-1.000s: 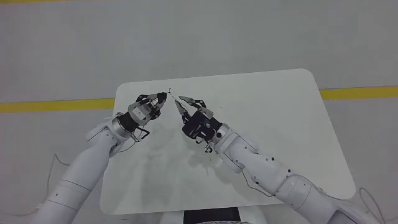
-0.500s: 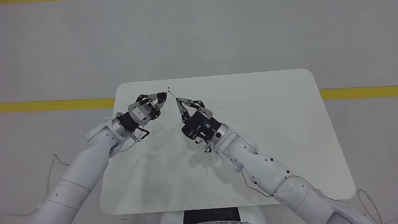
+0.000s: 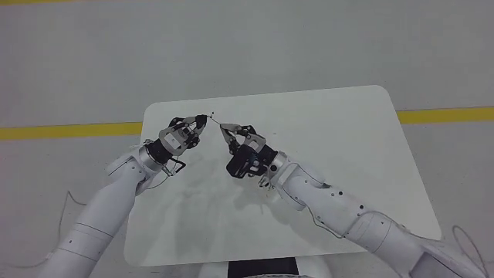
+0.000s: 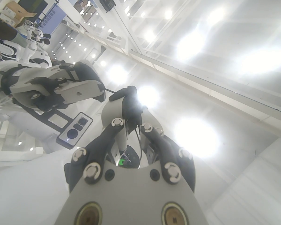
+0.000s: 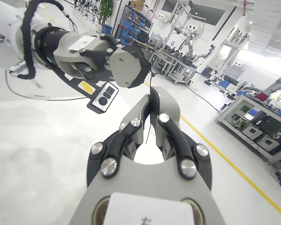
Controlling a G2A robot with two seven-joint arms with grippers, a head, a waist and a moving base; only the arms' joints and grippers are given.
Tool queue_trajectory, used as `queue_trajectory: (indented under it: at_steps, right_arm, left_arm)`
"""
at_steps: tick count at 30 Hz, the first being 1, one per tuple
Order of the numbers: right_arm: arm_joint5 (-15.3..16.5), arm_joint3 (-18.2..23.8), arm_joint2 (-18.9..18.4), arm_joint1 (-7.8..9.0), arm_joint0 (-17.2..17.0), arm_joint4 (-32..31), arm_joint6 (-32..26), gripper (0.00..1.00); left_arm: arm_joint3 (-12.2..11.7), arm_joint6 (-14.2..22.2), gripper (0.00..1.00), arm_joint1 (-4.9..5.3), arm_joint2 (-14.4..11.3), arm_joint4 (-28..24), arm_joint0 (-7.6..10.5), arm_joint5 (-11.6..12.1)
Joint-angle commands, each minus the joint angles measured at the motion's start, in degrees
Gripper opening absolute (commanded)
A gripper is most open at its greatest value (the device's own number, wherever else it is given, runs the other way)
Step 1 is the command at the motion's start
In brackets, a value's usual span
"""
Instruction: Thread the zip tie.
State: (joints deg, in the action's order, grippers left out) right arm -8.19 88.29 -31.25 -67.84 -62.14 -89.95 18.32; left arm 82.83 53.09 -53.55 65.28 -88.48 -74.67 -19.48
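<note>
**Now holding one zip tie with two grippers**

Up over the white table [image 3: 340, 123], near its far edge: left gripper [image 3: 203, 120] and right gripper [image 3: 223, 127], tips pointed at each other and very close. Between them, the zip tie [image 5: 150, 84], thin and black, off the table and up in the air.

Right gripper: closed tight on the thin strap. Seen from its own wrist, strap pinched between two ridged fingers. One short loose bit poking back toward the wrist. The rest going straight out past the fingertips to a small black lump at the end. That lump right by the left gripper's tip, touching or nearly so; hard to tell which.

Left gripper: fingers squeezed together too, tips dressed in fuzzy black. Seen from its own wrist, something black sitting right at the tips, and a thin black line running down between the fingers. Looks like the other end of the zip tie pinched there. Pointed up toward the bright ceiling lights [image 4: 196, 139].

From above, just a tiny dark dot and a hair-thin line joining the two grippers.
</note>
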Motion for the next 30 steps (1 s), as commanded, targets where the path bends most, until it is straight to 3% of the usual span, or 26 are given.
queue_trajectory:
  at_steps: [1, 12, 18, 30]
  right_arm:
    - [-0.7, -0.1, 1.6, 0.76, 1.0, 0.0, -0.1, 0.0]
    - [-3.9, 1.7, 4.9, 3.48, 2.2, 0.0, -0.6, 0.0]
    - [-4.7, 2.9, 3.0, 4.03, 0.3, 0.0, -0.9, 0.0]
    - [-3.3, 4.0, -2.0, 4.14, -3.4, 0.0, -1.1, 0.0]
  left_arm:
    - [0.0, 0.0, 0.0, 0.0, 0.0, 0.0, 0.0, 0.0]
    - [0.0, 0.0, 0.0, 0.0, 0.0, 0.0, 0.0, 0.0]
    - [0.0, 0.0, 0.0, 0.0, 0.0, 0.0, 0.0, 0.0]
    - [0.0, 0.0, 0.0, 0.0, 0.0, 0.0, 0.0, 0.0]
